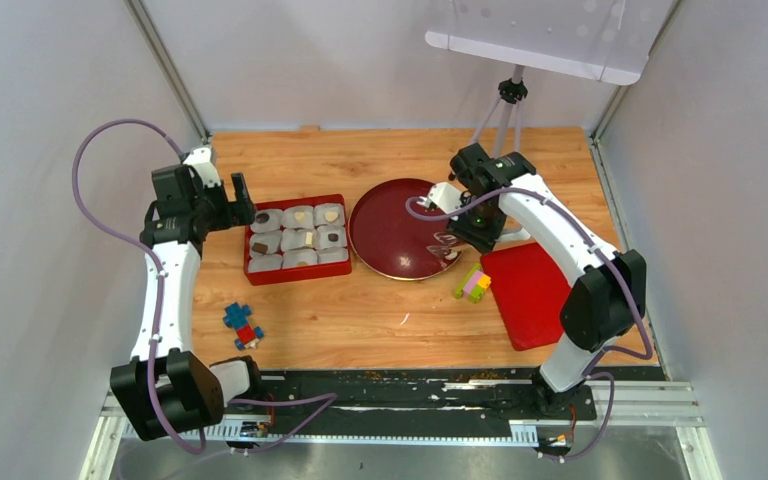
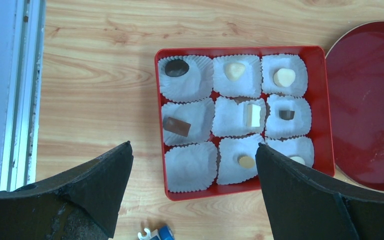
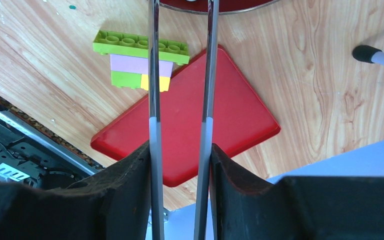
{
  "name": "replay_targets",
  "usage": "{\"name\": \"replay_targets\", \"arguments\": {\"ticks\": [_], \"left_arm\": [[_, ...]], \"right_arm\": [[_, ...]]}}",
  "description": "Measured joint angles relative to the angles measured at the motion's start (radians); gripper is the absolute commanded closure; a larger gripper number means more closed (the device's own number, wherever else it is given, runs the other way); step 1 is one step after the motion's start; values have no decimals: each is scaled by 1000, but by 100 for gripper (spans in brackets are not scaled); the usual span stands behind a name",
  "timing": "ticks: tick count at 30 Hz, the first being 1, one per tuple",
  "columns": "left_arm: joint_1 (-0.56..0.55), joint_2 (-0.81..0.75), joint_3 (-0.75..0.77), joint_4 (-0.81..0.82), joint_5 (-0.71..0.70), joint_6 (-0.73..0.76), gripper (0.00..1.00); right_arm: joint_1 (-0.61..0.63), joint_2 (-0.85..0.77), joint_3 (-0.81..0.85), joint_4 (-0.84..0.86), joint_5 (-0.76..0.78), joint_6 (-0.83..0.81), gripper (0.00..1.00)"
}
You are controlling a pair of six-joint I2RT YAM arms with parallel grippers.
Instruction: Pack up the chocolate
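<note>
Left end effector point(image 2: 194, 147): fingers spread as wide as they go, nothing between them. It hangs beside the far-left corner of the red box point(image 2: 240, 50), which sits left of centre on the worktop point(image 1: 360, 330).

Right end effector point(image 3: 180, 146): clamped on metal tweezers point(image 3: 153, 75), a pad pressing each blade. The blades stand apart along the length I can see. Their tips run out of my wrist view, toward the near-right rim of the dark red plate point(image 1: 390, 230).

Chocolate point(image 2: 234, 70): in the box, one piece per paper cup point(image 2: 190, 167) except one.
- Far row: dark oval, two cream hearts.
- Middle row: brown bar, cream block, dark lump.
- Near row: left cup bare, small tan disc in the middle, pale piece on the right half hidden behind my finger.

A dark speck by the plate's near-right rim in the top view may be the last piece. Too small to tell.

Handling, my judgement: the pieces are light, hard and chippy at the edges, and smooth enough to squirt out of a hard pinch. Take each low across its narrow flanks with a light squeeze.

Red lid point(image 3: 220, 115) and toy blocks point(image 3: 140, 62) lie toward the worktop's right edge.
</note>
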Motion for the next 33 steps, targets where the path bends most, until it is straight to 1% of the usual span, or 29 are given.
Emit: {"name": "replay_targets", "arguments": {"ticks": [12,15,17,20,21,23,24,33], "left_arm": [[0,2,5,-4,3,-2,0],[0,2,5,-3,3,-3,0],[0,2,5,-3,4,-3,0],[0,2,5,-3,4,-3,0],[0,2,5,-3,4,-4,0],[0,2,5,-3,4,-3,0],[0,2,5,-3,4,-3,0],[0,2,5,-3,4,-3,0]], "right_arm": [[-18,-8,-15,-24,21,-7,58],[-18,-6,-31,-37,22,-7,62],[-18,-3,-36,-45,22,-8,67],[-18,8,-36,-45,24,-10,72],[-18,14,-35,-46,24,-11,71],[-18,27,-32,-47,30,-10,65],[-18,34,-31,-45,36,-10,64],[-18,67,-11,-44,100,-10,63]]}}
